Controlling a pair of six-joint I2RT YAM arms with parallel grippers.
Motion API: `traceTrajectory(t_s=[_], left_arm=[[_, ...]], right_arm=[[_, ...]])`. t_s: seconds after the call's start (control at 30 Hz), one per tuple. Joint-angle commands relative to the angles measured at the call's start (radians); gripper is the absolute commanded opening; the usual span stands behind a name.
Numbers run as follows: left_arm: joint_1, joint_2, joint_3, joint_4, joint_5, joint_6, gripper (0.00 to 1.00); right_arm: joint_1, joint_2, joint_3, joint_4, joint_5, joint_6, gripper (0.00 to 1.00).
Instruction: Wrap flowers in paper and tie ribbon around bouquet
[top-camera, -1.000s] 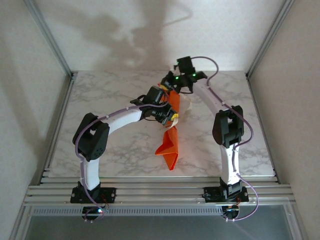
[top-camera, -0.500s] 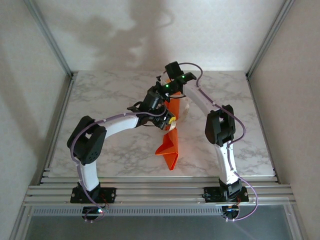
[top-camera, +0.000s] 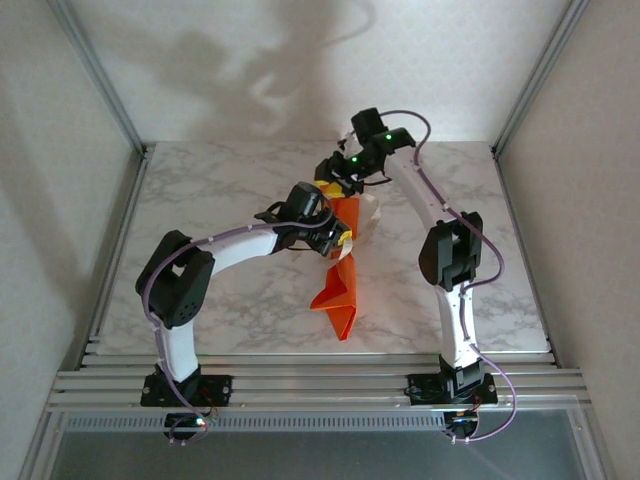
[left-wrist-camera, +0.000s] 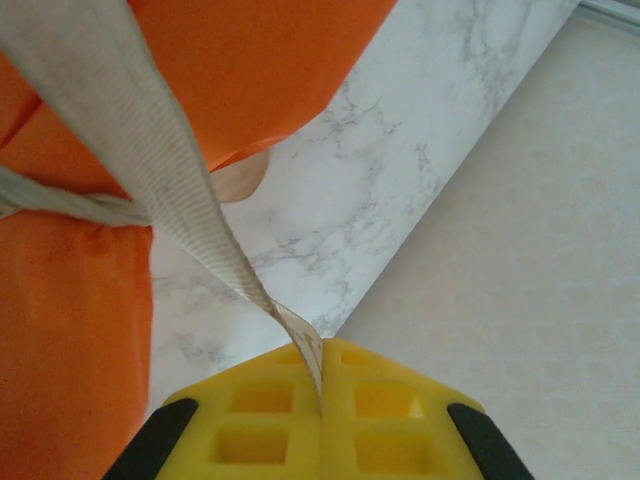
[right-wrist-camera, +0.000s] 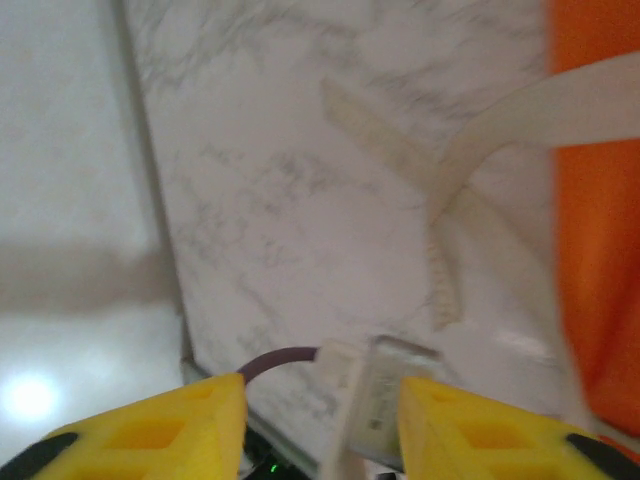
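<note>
The left hand (left-wrist-camera: 322, 395) is clamped on the ribbon (left-wrist-camera: 165, 170), which runs straight from between its yellow fingers up to where it crosses the orange paper (left-wrist-camera: 70, 330), just ahead and to the left. The right hand (right-wrist-camera: 320, 400) has its fingers apart with nothing between them. A loose ribbon end lies on the marble desk (right-wrist-camera: 260, 200) ahead of it, and the paper is to its right

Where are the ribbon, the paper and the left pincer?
ribbon (left-wrist-camera: 160, 170), left wrist view, middle of the straight strip.
paper (top-camera: 338, 300), top external view, lower folded end.
left pincer (left-wrist-camera: 322, 372), left wrist view, seam where its pads pinch the ribbon.
</note>
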Motion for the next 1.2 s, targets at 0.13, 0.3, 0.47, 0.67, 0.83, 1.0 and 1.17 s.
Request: traceTrajectory(t_s=[0.13,0.3,0.47,0.67,0.83,1.0,1.17], left_arm=[[0.061,0.075,0.096,-0.006,0.027,0.063,0.0],[0.115,0.141,0.176,-0.044,0.083,0.112,0.0],[0.161,0.194,0.219,-0.049,0.14,0.122,0.0],[0.2,0.285,0.279,-0.02,0.205,0.127,0.0],[0.217,0.339,0.295,0.039,0.244,0.092,0.0],[0.234,0.387,0.332,0.066,0.264,0.074,0.0],[0.251,0.429,0.342,0.144,0.286,0.012,0.0]], right_arm=[[0.014,-0.487,-0.547,0.285,0.476,0.055,0.19],[0.208,-0.797,-0.966,0.569,0.667,-0.041,0.25],[0.439,-0.684,-0.997,0.637,0.731,-0.076,0.32],[0.538,-0.427,-0.855,0.68,0.873,-0.022,0.34],[0.542,-0.242,-0.725,0.638,0.943,0.019,0.37],[0.538,-0.114,-0.612,0.539,1.006,0.068,0.4],[0.539,-0.038,-0.551,0.501,1.002,0.103,0.39]])
